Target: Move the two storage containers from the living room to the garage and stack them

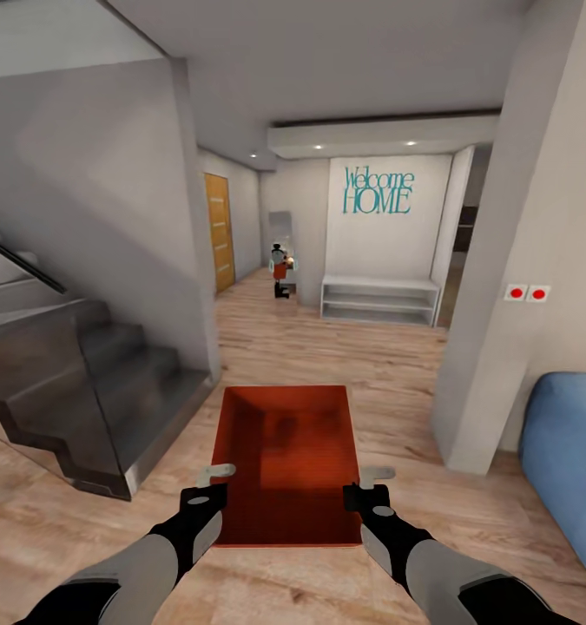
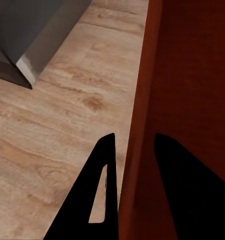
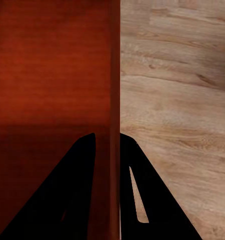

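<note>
With each claw, left (image 2: 130, 195) and right (image 3: 108, 185), clamped on a side wall of the orange-red rectangular open-top plastic bin (image 1: 288, 460), a bump against the grey staircase (image 1: 93, 391) could jolt it loose.

- A light wood-plank floor (image 1: 345, 356) runs from the foreground down a hallway.
- A dark grey staircase (image 1: 93, 391) stands on it at the left.
- A blue upholstered seat (image 1: 566, 460) rests on it at the right.
- A low white shelf unit (image 1: 379, 299) stands on it against the far wall.
</note>
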